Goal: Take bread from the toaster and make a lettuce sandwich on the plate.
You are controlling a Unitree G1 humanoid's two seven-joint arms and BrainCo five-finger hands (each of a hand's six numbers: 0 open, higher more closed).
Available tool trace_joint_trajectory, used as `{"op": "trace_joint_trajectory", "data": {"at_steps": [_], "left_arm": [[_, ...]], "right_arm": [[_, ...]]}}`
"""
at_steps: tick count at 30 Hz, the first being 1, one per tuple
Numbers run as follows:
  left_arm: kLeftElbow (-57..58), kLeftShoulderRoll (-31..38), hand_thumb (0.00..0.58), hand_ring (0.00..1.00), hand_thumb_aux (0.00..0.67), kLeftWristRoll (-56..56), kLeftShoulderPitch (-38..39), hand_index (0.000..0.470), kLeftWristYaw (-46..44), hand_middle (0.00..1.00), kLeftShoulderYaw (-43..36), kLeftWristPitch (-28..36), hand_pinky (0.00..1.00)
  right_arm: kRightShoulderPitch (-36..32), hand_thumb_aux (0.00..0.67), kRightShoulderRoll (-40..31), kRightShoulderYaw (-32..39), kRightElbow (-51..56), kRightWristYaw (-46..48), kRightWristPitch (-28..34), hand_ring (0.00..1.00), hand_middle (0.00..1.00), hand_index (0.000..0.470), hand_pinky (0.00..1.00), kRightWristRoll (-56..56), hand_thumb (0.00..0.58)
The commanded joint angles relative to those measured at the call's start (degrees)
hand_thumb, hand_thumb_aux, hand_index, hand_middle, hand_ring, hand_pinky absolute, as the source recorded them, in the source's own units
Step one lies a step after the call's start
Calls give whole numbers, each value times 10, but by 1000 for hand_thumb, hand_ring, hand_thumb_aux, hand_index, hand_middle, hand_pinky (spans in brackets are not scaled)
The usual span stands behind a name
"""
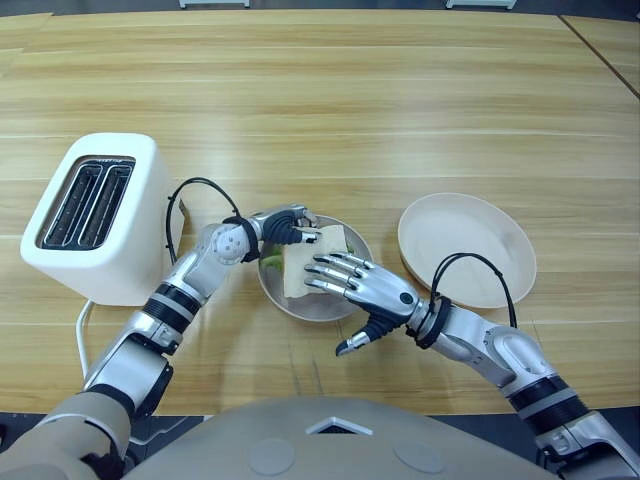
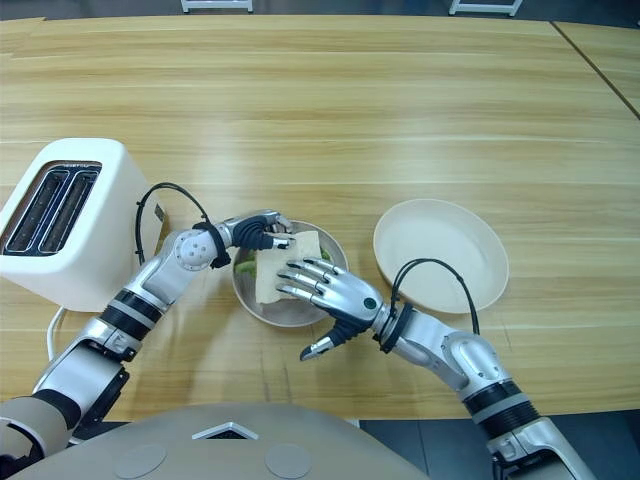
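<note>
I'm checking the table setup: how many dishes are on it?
2. A grey plate near the middle holds bread over lettuce. A beige dish lies on the table to its right. None seems hidden.

Toaster [image 1: 95,215] stands by table's [image 1: 350,100] left edge, toward front. Plate [image 1: 300,308] sits right of it, centre front. Bread slice [image 1: 300,265] lies on plate, lettuce [image 1: 272,262] under slice's left side. Second dish [image 1: 465,250] just right of plate. Left hand [image 1: 285,225] at slice's far corner, right hand [image 1: 365,285] over its near-right part.
</note>
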Motion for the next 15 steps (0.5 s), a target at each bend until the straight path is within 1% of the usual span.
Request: {"op": "trace_joint_trajectory", "data": {"at_steps": [1, 3, 5, 8, 10, 12, 13, 14, 15], "left_arm": [[11, 26, 0, 0, 0, 199, -60, 0, 197, 0, -55, -3, 0], [-13, 41, 0, 0, 0, 315, -87, 0, 310, 0, -70, 45, 0], [-34, 54, 0, 0, 0, 405, -102, 0, 393, 0, -76, 95, 0], [-75, 66, 0, 0, 0, 467, -100, 0, 480, 0, -56, 145, 0], [-117, 69, 0, 0, 0, 445, -82, 0, 504, 0, -30, 139, 0], [-166, 61, 0, 0, 0, 345, -53, 0, 473, 0, 11, 103, 0], [-195, 56, 0, 0, 0, 265, -30, 0, 432, 0, 31, 76, 0], [-221, 53, 49, 0, 29, 202, -11, 20, 398, 0, 43, 55, 0], [-253, 53, 438, 0, 339, 124, 14, 238, 346, 0, 48, 38, 0]], "right_arm": [[2, 0, 28, 21, 33, 80, 36, 0, 0, 0, 0, 41, 0], [2, 0, 42, 19, 41, 107, 60, 0, 0, 0, 0, 73, 0], [0, 0, 53, 19, 46, 125, 78, 0, 0, 0, 0, 92, 0], [-4, 0, 74, 17, 52, 141, 101, 0, 0, 0, 0, 119, 0], [-8, 0, 87, 9, 47, 138, 111, 0, 0, 0, 0, 136, 0], [-9, 0, 103, -12, 27, 125, 118, 0, 0, 0, 0, 163, 0], [-9, 0, 112, -30, 8, 114, 119, 0, 0, 0, 0, 185, 0], [-7, 426, 121, -49, -10, 105, 118, 0, 0, 299, 0, 211, 503], [-4, 670, 128, -71, -35, 95, 109, 0, 0, 470, 0, 246, 580]]}}
